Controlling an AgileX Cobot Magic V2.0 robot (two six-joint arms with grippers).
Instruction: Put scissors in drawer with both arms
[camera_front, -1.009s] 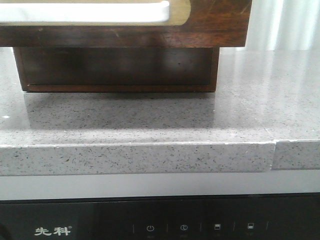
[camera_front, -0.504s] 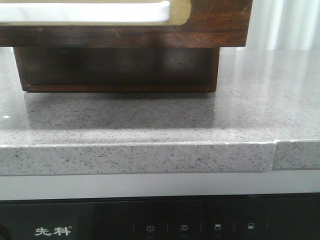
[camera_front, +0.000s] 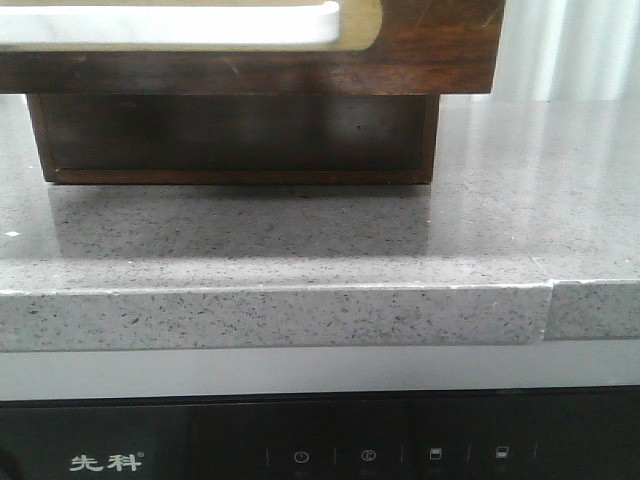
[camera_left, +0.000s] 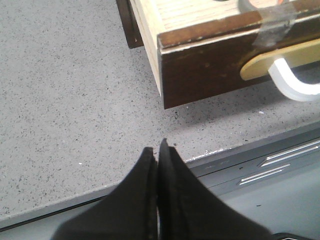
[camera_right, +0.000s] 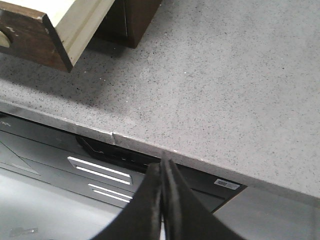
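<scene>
You are looking at a grey speckled counter (camera_front: 300, 240) that fills most of every view. Its front edge runs across the front view, with a seam near the right end. Below that edge sits a black appliance panel (camera_front: 320, 450) with pale touch icons and white lettering at the left.

On the counter stands a dark wooden cabinet (camera_front: 240, 140), and the drawer (camera_front: 420, 50) juts out of it toward you, overhanging the counter and casting a shadow beneath. Its dark brown front is scratched, and it carries a brass-rimmed plate with a white handle (camera_front: 200, 25). In the left wrist view you see the drawer pulled open, its pale wood inside exposed, and the white handle curving off the brass plate. At the top edge of that view, inside the drawer, a grey loop with a bit of orange shows, partly under clear tape; that looks like the scissors (camera_left: 257, 7), but only a sliver is visible.

Your left gripper (camera_left: 159, 150) hangs over the counter's front edge, near the drawer's corner, its black fingers pressed together with nothing between them. Your right gripper (camera_right: 164, 167) hangs past the counter edge, well apart from the drawer, fingers likewise closed and empty.
</scene>
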